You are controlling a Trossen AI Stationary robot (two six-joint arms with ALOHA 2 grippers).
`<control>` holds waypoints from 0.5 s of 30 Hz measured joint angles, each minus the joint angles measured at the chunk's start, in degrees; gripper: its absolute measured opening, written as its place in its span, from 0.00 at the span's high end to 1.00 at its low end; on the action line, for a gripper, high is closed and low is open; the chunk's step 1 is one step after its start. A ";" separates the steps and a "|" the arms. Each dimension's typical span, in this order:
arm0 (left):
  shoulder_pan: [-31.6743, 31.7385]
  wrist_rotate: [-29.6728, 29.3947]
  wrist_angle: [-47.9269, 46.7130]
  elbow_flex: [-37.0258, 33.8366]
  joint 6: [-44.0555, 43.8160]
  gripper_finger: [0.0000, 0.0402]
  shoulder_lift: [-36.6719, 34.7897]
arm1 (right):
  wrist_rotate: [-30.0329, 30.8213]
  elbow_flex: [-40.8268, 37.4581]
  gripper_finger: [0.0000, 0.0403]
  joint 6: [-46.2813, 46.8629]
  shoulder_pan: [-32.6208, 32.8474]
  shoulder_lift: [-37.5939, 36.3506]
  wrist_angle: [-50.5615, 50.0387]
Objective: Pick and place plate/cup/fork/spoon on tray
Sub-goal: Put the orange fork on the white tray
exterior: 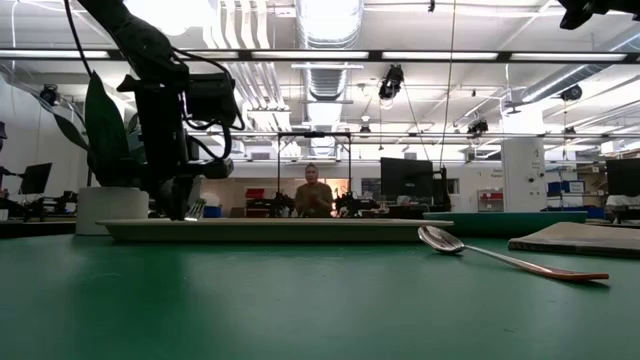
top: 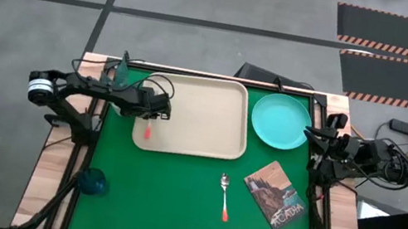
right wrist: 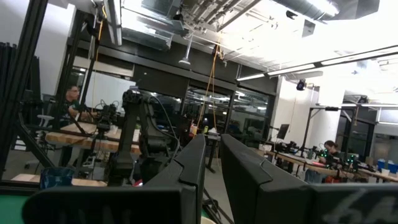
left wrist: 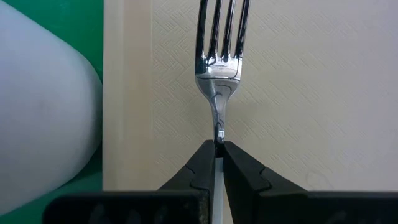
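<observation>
Left gripper (left wrist: 219, 149) clamped on the neck of the fork (left wrist: 220, 68), over the tray (top: 203, 119) near its left rim; tines point further into the tray. Thin grip on a slim shank: the fork could swivel or slip on release, and the red handle end (top: 148, 132) may land on the rim and tip out. White pot (left wrist: 37, 106) sits just beside that rim; a swing could knock it. Right gripper (right wrist: 211, 155) waits at the table's right edge, fingers slightly apart, empty.

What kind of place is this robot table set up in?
Most likely a robotics lab or open workshop: exposed ceiling ducts, rows of desks with monitors, and a person at a workstation behind the table.
</observation>
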 joint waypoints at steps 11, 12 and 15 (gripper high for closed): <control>0.00 0.02 0.01 0.00 -0.02 0.96 0.00 | -0.02 -0.07 0.89 0.02 0.00 0.00 0.01; 0.00 0.02 0.01 0.00 -0.02 0.95 0.00 | -0.02 -0.07 0.89 0.02 0.00 0.00 0.01; 0.00 0.51 0.00 0.00 -0.01 0.89 0.00 | -0.02 -0.07 0.89 0.02 0.00 0.00 0.01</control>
